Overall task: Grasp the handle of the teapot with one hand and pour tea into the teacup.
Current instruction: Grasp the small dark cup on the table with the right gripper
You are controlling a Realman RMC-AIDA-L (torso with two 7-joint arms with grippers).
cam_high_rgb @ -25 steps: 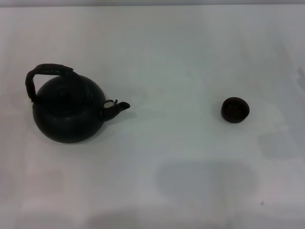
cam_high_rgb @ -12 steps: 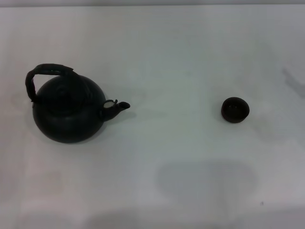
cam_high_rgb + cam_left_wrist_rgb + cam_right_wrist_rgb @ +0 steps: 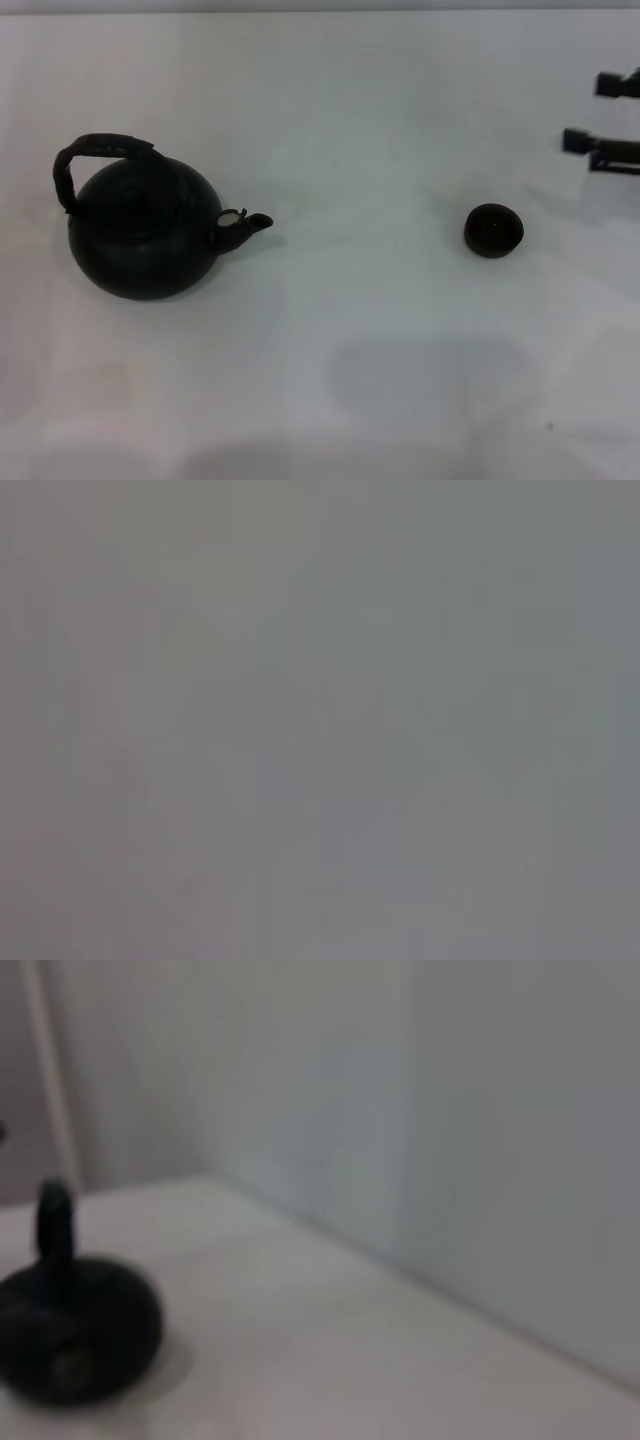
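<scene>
Nearest, only bare white desk (image 3: 330,400) is seen in the head view. Farther in, the teapot (image 3: 145,235) is set upright on the desk at the left side, its short spout (image 3: 250,224) turned toward the teacup (image 3: 493,230), which is placed well apart from it on the right. The handle (image 3: 95,152) is arched over the teapot's top, leaning toward the far left of the body, and nothing is touching it. The teacup is standing upright on the desk, with nothing around it.

Farther still, at the right edge, the right pincer (image 3: 600,112) is seen entering the view beyond the teacup, with 2 dark fingers (image 3: 585,142) held apart and nothing between them. In the right wrist view the teapot (image 3: 75,1335) is seen blurred on the desk with its handle (image 3: 55,1225) upright. The left pincer is not shown; only a flat grey field is given by the left wrist view.
</scene>
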